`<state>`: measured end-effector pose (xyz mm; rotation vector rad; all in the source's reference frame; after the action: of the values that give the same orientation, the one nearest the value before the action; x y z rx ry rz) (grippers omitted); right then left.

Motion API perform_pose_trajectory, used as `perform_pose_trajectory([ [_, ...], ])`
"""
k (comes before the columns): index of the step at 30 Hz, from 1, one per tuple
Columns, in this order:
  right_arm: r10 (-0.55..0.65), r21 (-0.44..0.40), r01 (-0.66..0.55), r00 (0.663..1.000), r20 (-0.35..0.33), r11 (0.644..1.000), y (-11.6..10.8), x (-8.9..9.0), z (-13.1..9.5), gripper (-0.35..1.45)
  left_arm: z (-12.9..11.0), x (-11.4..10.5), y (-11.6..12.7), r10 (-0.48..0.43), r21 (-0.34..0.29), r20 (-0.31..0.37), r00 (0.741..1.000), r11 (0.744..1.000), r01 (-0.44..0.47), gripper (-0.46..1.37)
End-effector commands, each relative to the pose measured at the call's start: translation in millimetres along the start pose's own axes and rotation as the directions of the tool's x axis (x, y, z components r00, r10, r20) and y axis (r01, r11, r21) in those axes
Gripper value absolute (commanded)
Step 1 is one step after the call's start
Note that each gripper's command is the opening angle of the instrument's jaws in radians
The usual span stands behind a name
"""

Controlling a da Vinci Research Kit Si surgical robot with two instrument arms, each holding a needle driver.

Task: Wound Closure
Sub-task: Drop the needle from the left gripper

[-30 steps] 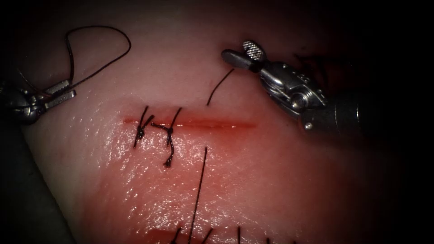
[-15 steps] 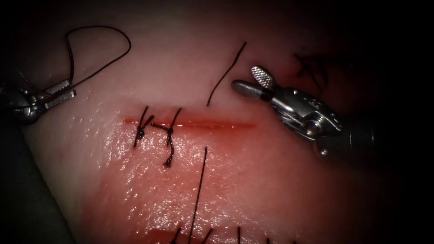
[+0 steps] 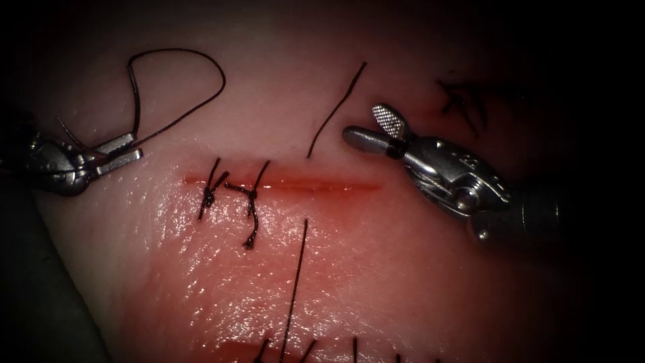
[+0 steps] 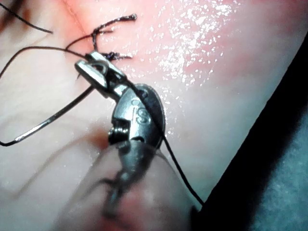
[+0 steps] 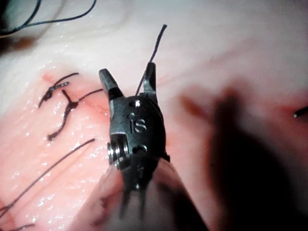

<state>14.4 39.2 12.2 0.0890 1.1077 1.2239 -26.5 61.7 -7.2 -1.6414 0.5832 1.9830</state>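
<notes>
Since the earlier frame the left gripper has shifted right toward the cut, clamped on the needle well away from its thread end, clear of the tissue. The right gripper hovers wide, empty, beside a free thread end above the cut.

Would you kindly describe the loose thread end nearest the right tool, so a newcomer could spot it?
Start at the red cut across the tissue. Just above its middle, a short dark thread end rises slanting up and right, beside the right tool's open jaws. Unlike the knotted stitches leftward, it stands alone, unknotted.
</notes>
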Motion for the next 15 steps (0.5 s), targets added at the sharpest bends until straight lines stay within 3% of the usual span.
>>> perform_pose_trajectory([
  [1,0.000,0.007,0.000,1.000,0.001,1.000,0.0,0.0,-0.2,1.17,0.3,0.1,-0.1,0.020,-0.014,0.016,1.000,1.000,-0.020,-0.35],
  [8,-0.005,0.018,0.005,1.000,0.001,1.000,0.1,-0.5,-1.3,1.14,1.5,0.9,-1.5,0.122,-0.061,0.103,0.987,0.991,-0.116,-0.35],
  [15,-0.021,0.025,0.021,0.999,0.028,0.999,-0.1,-2.1,-1.7,1.14,2.1,0.9,-2.8,0.186,-0.181,0.215,0.959,0.972,-0.148,-0.35],
])
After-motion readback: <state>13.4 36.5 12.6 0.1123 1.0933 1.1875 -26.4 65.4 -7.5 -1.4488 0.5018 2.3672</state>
